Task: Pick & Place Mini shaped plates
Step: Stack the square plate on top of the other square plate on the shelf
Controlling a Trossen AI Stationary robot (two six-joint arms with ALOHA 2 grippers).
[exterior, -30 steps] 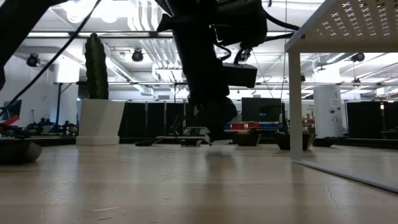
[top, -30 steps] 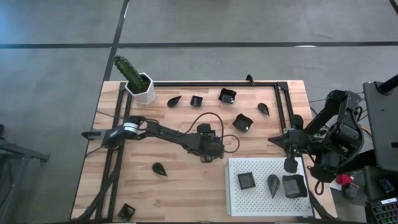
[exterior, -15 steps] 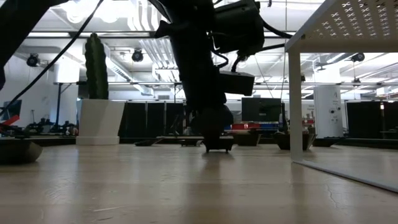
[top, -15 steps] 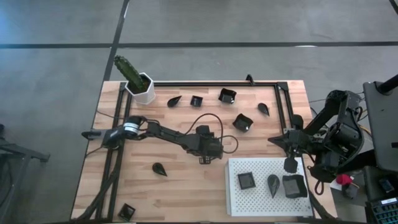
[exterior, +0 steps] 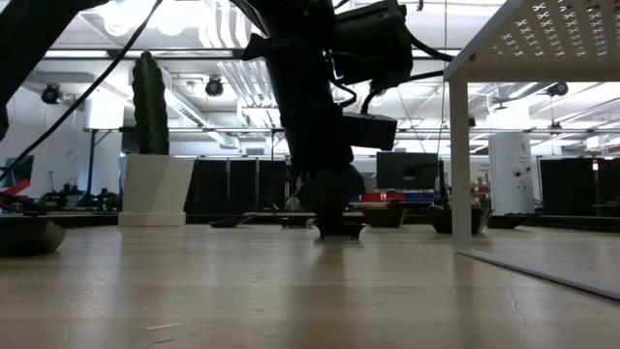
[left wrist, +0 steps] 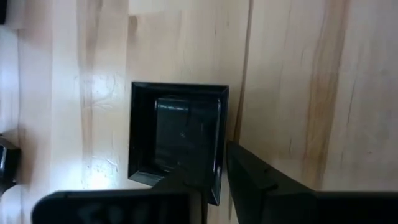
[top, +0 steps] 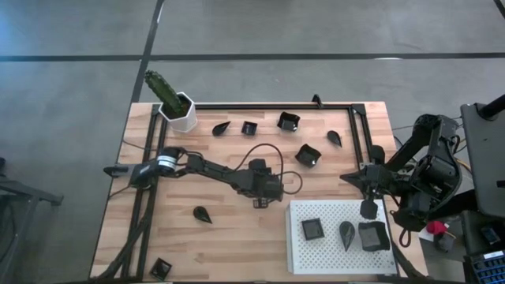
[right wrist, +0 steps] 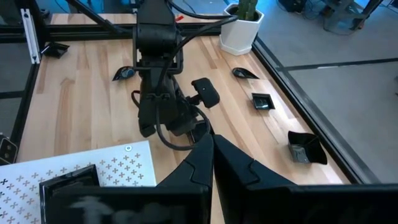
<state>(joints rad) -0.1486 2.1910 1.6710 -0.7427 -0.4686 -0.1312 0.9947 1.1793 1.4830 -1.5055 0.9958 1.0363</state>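
Note:
My left gripper is low over the table's middle, on a small dark square plate that rests flat on the wood. My right gripper waits shut and empty above the far right corner of the white perforated tray. The tray holds a square plate, a teardrop plate and another square plate. More dark plates lie on the table: teardrops and squares. My left gripper comes from above, pointing down, onto one side wall of the square plate. One finger stands inside the dish and the other outside it, with the rim between them. The plate's base stays on the table.
A white pot with a green cactus stands at the far left corner. A black frame rail runs along the far edge and down the right side. The tray stands on legs above the table. A teardrop plate and a square plate lie between the left arm and the near edge.
My left gripper has come down toward the table onto the square plate, then begun to open. The plate, hidden under the gripper in the low view a second ago, now shows resting on the wood below it. The right arm has kept still.

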